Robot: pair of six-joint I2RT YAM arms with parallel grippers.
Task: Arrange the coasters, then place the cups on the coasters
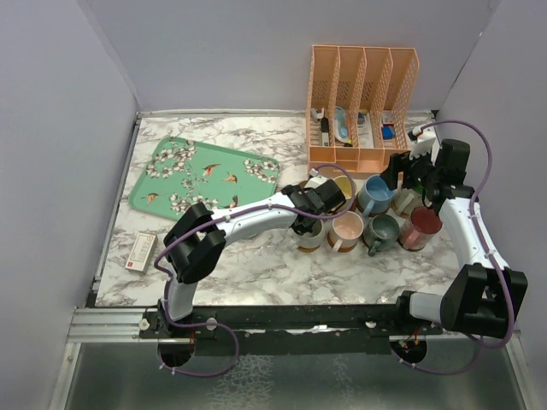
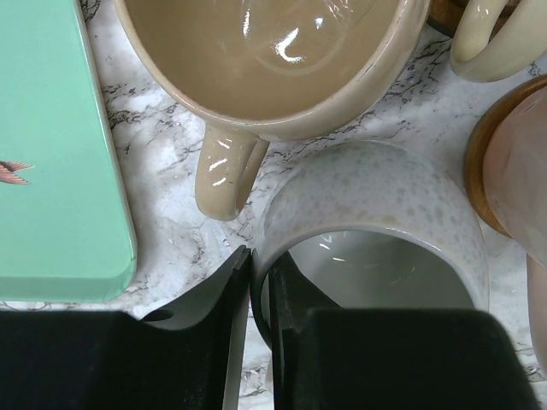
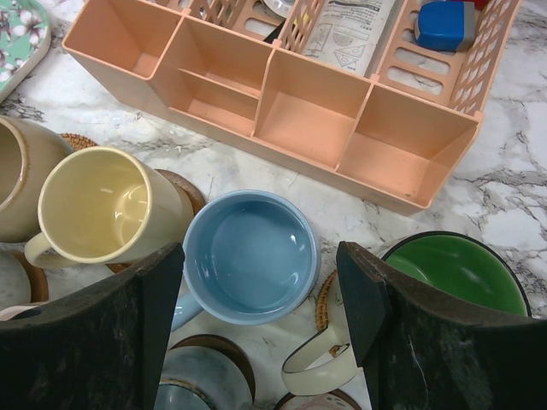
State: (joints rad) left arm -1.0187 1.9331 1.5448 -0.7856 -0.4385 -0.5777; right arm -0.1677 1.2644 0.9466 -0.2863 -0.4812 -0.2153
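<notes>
left jaws were seen clenched on the near wall of the cream cup (image 2: 376,205), one finger inside the rim & one outside. the cup was low in the left wrist view, over the marble desk (image 2: 171,162). no coaster was seen under it there, and whether it was lifted or resting couldn't be told. right jaws were spread wide & empty above the blue cup (image 3: 252,256), w/ the yellow cup (image 3: 102,205) on one side and the green cup (image 3: 457,273) on the other.

the cluster was packed tight. the tan cup (image 2: 265,60) had its handle just beside the cream cup, and the pink cup (image 2: 521,171) on its coaster (image 2: 473,166) was near the other side. the tray (image 2: 51,145) edge was close too.

risks, as judged:
- a thin pinch on a glazed wall was prob. weak, so the cup could be tilted or dropped if swung fast.
- the tan cup's handle could be clipped if the cream cup were moved w/o enough lift.
- the pink cup's coaster could be dragged off its spot by a sideways brush.
- the yellow & green rims could be struck by the right jaws if lowered as wide as they were.
- left arm (image 1: 248,218) & right arm (image 1: 466,226) were both reaching into the same cluster, so contact betw. them was poss.
</notes>
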